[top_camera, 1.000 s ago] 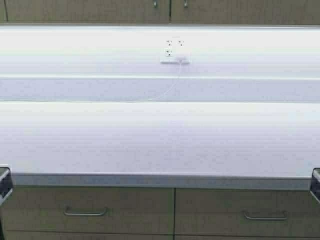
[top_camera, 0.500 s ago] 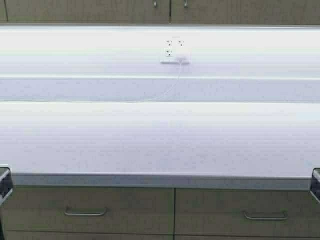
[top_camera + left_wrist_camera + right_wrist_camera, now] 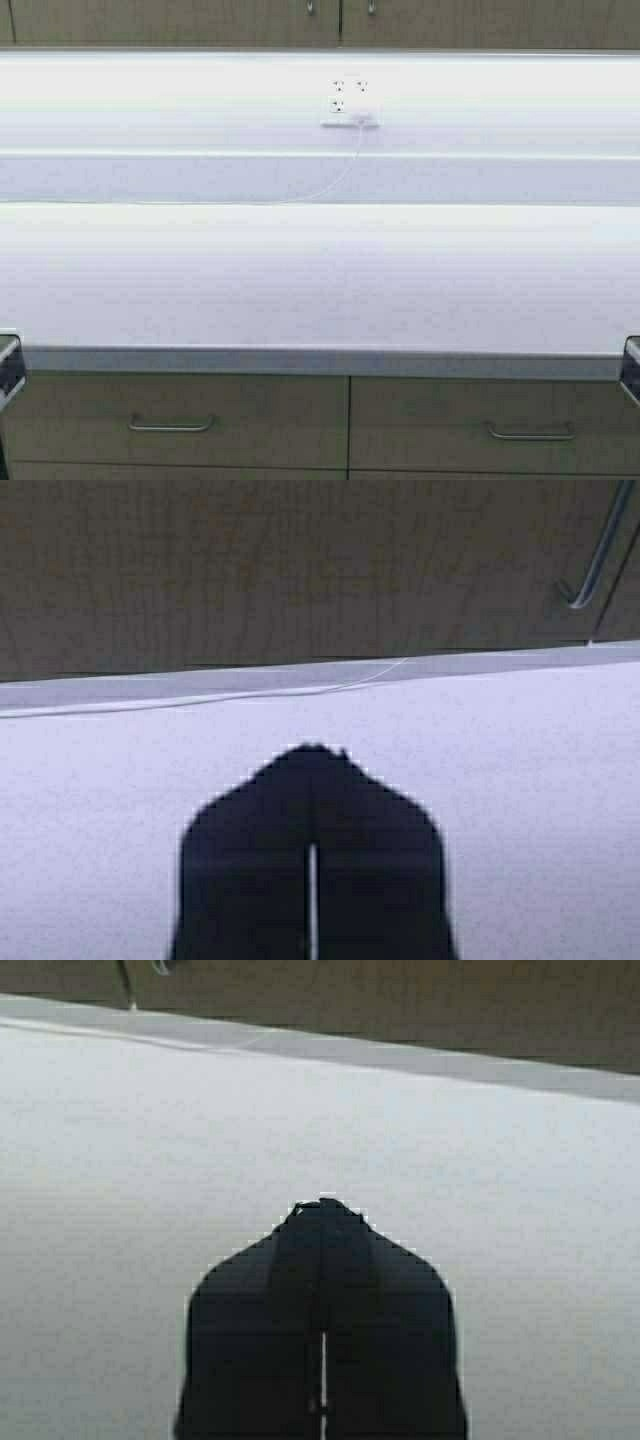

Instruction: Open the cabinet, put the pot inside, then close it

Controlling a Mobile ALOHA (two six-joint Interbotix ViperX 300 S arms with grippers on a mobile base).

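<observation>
Two black hands, left (image 3: 312, 755) and right (image 3: 322, 1205), both clenched on nothing, fingertips together, low over the white speckled tabletop (image 3: 320, 280). Beyond the hands, a white wall socket (image 3: 349, 103) with trailing cord. Farthest up, closed tan wood-grain cabinet doors (image 3: 180, 22). Pot unseen.

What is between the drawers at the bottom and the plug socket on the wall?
The high view shows the white countertop between the drawers and the wall socket, with a thin white cord trailing from the socket.
</observation>
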